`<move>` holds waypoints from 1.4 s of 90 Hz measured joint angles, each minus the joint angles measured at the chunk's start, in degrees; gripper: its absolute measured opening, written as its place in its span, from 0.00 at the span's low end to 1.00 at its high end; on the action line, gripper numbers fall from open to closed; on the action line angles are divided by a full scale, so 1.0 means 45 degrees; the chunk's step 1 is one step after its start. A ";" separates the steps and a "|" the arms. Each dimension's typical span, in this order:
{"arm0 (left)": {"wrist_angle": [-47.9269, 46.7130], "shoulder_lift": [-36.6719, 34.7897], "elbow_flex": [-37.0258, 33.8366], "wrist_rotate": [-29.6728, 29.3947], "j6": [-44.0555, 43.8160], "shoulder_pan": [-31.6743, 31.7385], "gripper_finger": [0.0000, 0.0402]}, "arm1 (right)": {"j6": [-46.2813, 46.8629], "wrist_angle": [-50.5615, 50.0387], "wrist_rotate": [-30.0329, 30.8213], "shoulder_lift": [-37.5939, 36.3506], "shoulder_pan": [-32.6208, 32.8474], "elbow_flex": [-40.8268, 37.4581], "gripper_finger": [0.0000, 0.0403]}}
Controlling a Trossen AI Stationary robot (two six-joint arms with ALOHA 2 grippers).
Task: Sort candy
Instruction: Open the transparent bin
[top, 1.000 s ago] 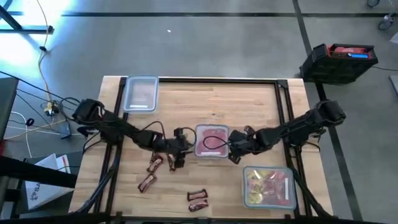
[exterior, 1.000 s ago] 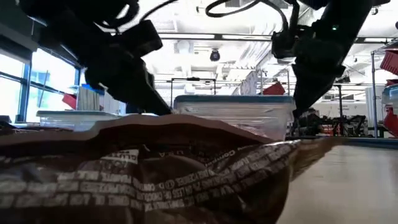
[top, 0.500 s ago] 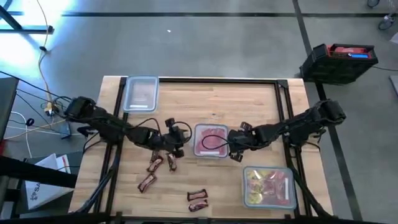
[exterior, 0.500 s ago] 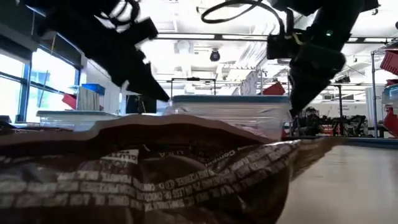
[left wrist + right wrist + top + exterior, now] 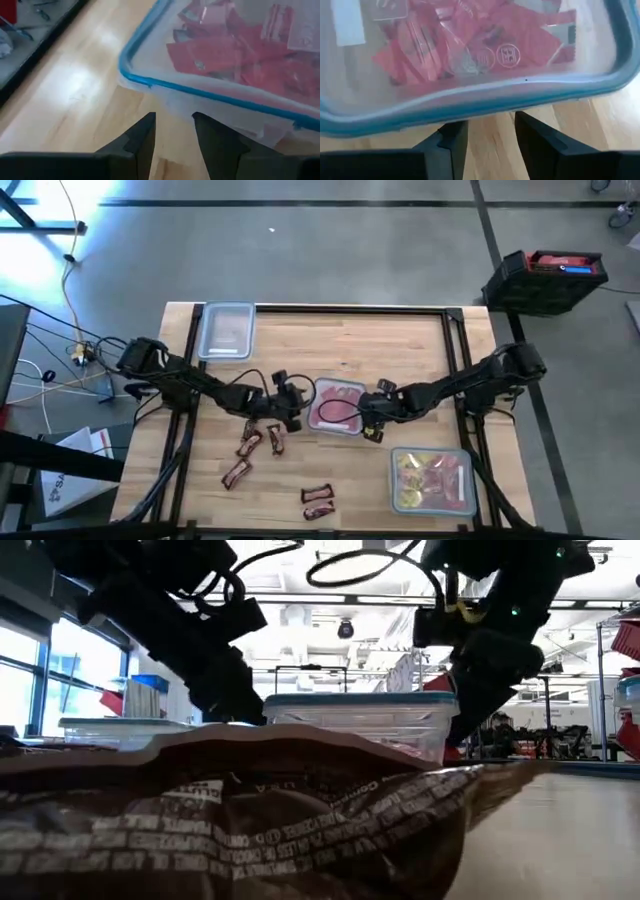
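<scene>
Candy in red packets (image 5: 335,406) sits inside the clear box with the blue lid (image 5: 336,387), close to the middle of the tabletop (image 5: 400,350). You can see the red packets through the box in both wrist views too (image 5: 220,50) (image 5: 470,45).

Your left gripper (image 5: 292,406) is just beside the box at its 9 o'clock side. Its fingers (image 5: 142,142) are a little way apart, with only bare wood between them, and they hold nothing. Their tips point at the box wall, very near it.

Your right gripper (image 5: 372,412) is just beside the box at its 3 o'clock side. Its fingers (image 5: 452,142) are a little way apart too, and they hold nothing. The lid's rim is right in front of the tips.

Dark brown mini bars (image 5: 260,442) lie loose on the tabletop at about 7 o'clock from the middle box. Two more (image 5: 319,502) lie near the front edge at 6 o'clock. In the low view one brown wrapper (image 5: 230,830) fills the bottom of the picture.

Yellow and pink candy (image 5: 430,480) fills another clear box (image 5: 432,454) at 4 o'clock. A third clear box (image 5: 226,331) sits at 11 o'clock, in the far left corner; you cannot tell what is in it.
</scene>
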 joint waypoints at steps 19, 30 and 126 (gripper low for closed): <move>0.0440 0.0004 -0.0043 0.0678 0.0060 -0.0034 0.31 | -0.0078 -0.0065 0.0002 0.0008 0.0005 -0.0010 0.33; 0.0685 0.0039 -0.0050 0.0771 0.0255 -0.0029 0.31 | -0.0066 -0.0071 -0.0003 0.0008 0.0010 -0.0015 0.33; -0.2710 -0.1580 0.0032 0.1936 -0.0802 -0.0164 0.31 | -0.1201 -0.2193 0.0231 -0.0006 -0.0507 0.4230 0.33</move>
